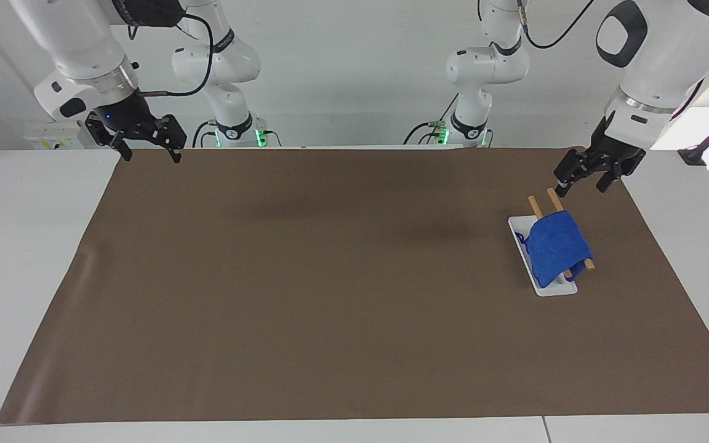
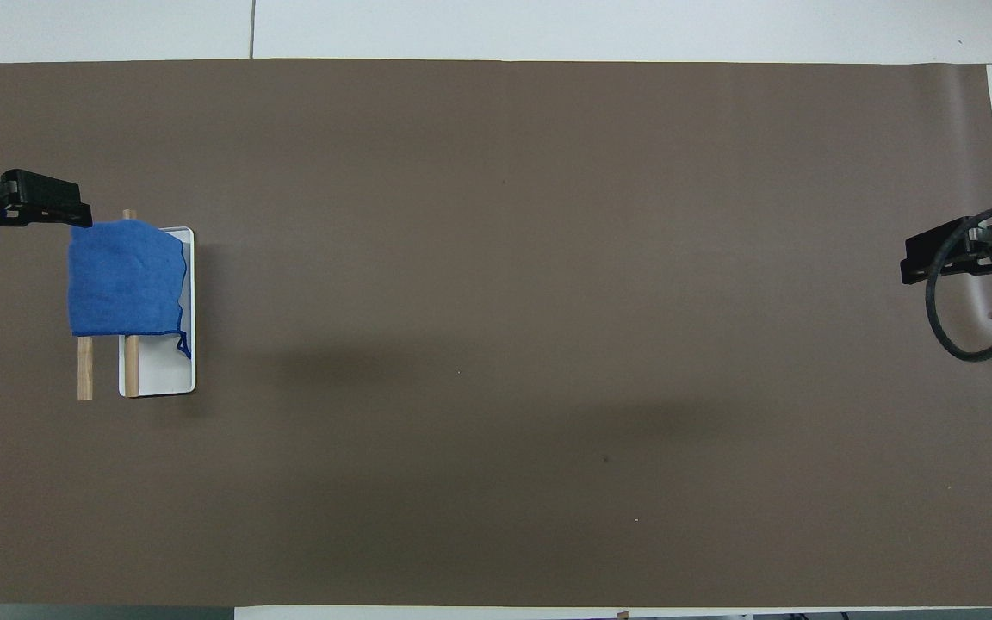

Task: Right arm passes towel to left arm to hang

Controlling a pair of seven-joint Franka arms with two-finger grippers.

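White tray-like base (image 1: pixel 523 251) of the rack sits on the brown mat (image 1: pixel 330 277) toward the left arm's end of the table. Two wooden rods (image 1: pixel 555 199) run level over it. The towel (image 1: pixel 556 246) is draped over both rods — one edge hangs down toward the base, with a small loop of blue edging trailing onto the white surface (image 2: pixel 183 344).

Left gripper (image 1: pixel 588 174) hangs in the air just above the rods' bare ends, fingers spread, holding nothing, clear of the towel. Right gripper (image 1: pixel 148 147) waits over the mat's edge at the right arm's end of the table, fingers apart and empty.

Views compared — the facing view shows both arms whole, and the gap between left gripper and rods. The overhead view shows only the grippers' tips at its side edges (image 2: pixel 35 205) (image 2: pixel 970 254), but shows the base's bare white half (image 2: pixel 160 370) and the rods' uncovered ends (image 2: pixel 84 370) plainly.
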